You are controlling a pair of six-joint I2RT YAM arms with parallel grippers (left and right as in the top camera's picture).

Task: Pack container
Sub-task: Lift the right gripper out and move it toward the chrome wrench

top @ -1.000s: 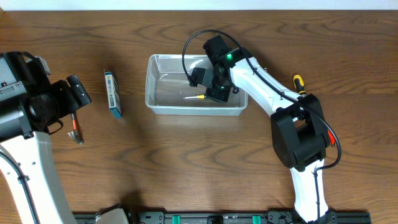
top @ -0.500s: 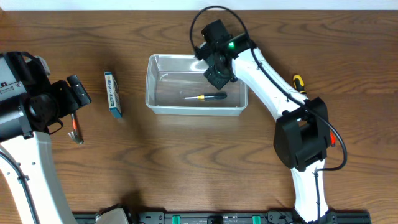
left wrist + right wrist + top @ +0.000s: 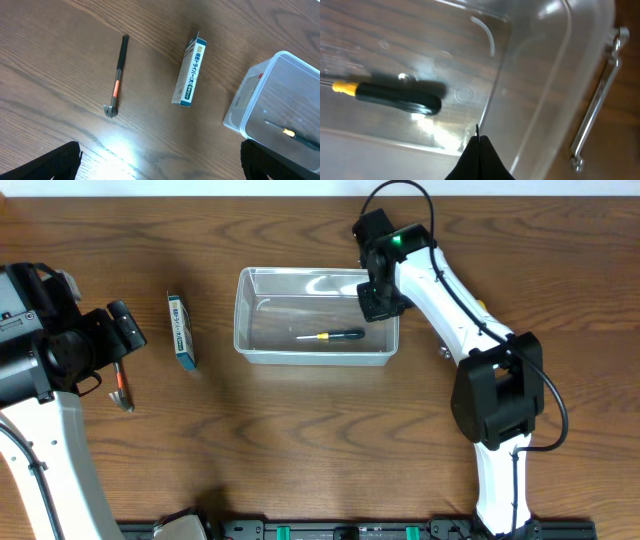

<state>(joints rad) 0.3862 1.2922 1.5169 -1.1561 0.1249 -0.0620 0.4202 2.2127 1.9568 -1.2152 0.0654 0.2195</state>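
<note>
At the table's [image 3: 300, 440] middle, the container [image 3: 240, 320] holds 1 screwdriver [image 3: 335, 336]; the right gripper [image 3: 373, 305] hovers above its right end. Left wrist: left gripper [image 3: 160, 167] spread wide, empty. Right wrist: jaws pressed together, empty; it should clear the rim before reaching for the metal tool [image 3: 600, 100].

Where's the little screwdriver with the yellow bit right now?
The screwdriver lies flat inside the clear container, toward its right end in the overhead view, with its black handle pointing right.
</note>
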